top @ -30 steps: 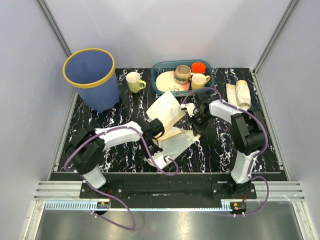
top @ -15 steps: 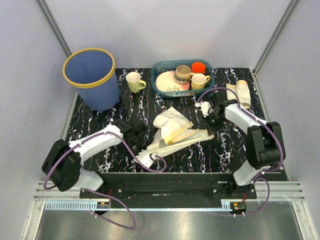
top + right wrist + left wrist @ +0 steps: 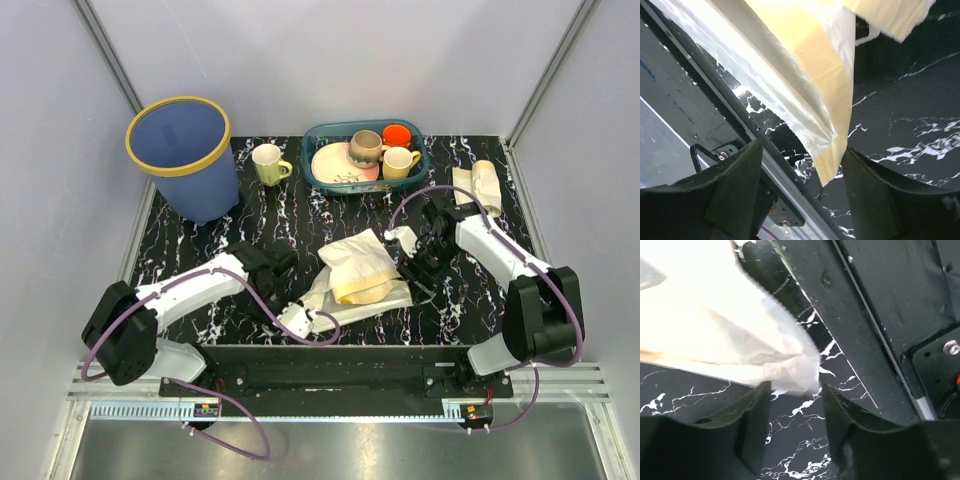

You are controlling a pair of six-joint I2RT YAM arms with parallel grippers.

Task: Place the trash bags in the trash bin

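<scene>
The left gripper [image 3: 792, 388] is found with jaws parted, a corner of the large trash bag [image 3: 360, 272] lying loose between the tips; the right gripper [image 3: 802, 150] is likewise parted astride the bag's other edge, nothing clenched; the bag is left lying on the table [image 3: 265, 205], well right of the trash bin [image 3: 200, 190]; a small bundle [image 3: 478, 186] is noted farther right.
</scene>
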